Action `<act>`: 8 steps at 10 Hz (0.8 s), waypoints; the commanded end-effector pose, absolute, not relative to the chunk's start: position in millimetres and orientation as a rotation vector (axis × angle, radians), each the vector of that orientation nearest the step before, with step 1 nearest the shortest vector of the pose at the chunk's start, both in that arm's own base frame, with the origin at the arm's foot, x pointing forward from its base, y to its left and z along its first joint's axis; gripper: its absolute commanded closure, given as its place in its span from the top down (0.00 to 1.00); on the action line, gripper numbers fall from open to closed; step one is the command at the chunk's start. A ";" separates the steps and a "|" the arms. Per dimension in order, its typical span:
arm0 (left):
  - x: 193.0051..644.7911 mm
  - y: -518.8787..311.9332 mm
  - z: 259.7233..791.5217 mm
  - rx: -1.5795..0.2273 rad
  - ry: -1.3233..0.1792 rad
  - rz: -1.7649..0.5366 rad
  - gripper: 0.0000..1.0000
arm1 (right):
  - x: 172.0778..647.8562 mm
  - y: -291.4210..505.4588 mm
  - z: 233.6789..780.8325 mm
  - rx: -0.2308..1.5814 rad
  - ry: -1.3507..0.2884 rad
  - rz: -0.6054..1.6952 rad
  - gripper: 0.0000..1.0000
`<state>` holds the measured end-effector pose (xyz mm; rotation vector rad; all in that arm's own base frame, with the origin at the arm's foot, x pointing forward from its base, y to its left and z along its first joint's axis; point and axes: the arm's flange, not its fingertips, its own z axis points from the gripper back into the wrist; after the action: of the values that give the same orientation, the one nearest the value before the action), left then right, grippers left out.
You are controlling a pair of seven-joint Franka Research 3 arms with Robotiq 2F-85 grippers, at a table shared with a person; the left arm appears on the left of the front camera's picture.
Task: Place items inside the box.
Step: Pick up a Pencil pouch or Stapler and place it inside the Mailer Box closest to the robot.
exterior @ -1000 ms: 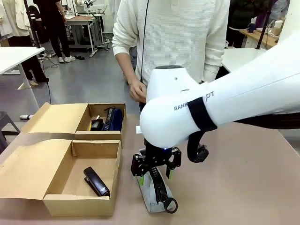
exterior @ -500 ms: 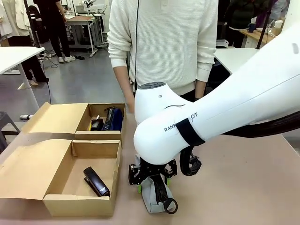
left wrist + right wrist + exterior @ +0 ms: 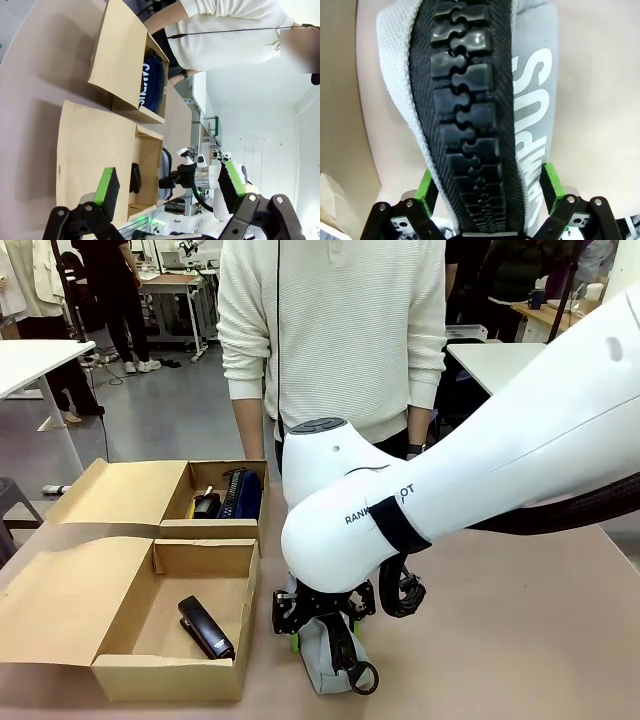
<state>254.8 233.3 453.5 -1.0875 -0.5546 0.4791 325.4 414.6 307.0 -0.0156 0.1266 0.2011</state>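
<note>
The grey zip pouch lettered "CAMPUS" [image 3: 530,100] stands on its edge on the table, its chunky black zip facing up. My right gripper [image 3: 489,192] is open and straddles it, one green pad on each side. In the front view the same gripper [image 3: 322,625] is low over the pouch [image 3: 325,668], just right of the cardboard box [image 3: 205,543]. A black stapler [image 3: 205,627] lies in the box's near compartment. The navy pouch [image 3: 243,492] and a small black and yellow item [image 3: 207,505] sit in the far one. My left gripper [image 3: 169,185] hangs open and empty, looking at the box [image 3: 95,145] from a distance.
A person in a white sweater [image 3: 335,330] stands at the far edge of the table, arms down. The box's lid flaps [image 3: 70,595] lie open to the left. Bare table surface [image 3: 520,630] stretches to the right of the pouch.
My right gripper has dropped lower over the grey pouch and shifted slightly left. The person drew the hand back and shifted left.
</note>
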 end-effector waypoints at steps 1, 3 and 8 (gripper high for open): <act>253.6 232.3 453.1 -1.108 -0.579 0.464 1.00 | 329.2 419.1 303.5 -0.037 0.104 0.165 1.00; 253.6 232.3 453.1 -1.108 -0.579 0.464 1.00 | 326.4 416.5 303.3 -0.035 0.131 0.187 0.40; 253.6 232.3 453.1 -1.108 -0.579 0.464 1.00 | 326.1 414.9 304.0 -0.033 0.122 0.171 0.03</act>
<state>254.8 233.3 453.5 -1.0875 -0.5546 0.4791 327.9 414.1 310.1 -0.0153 0.1246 0.1964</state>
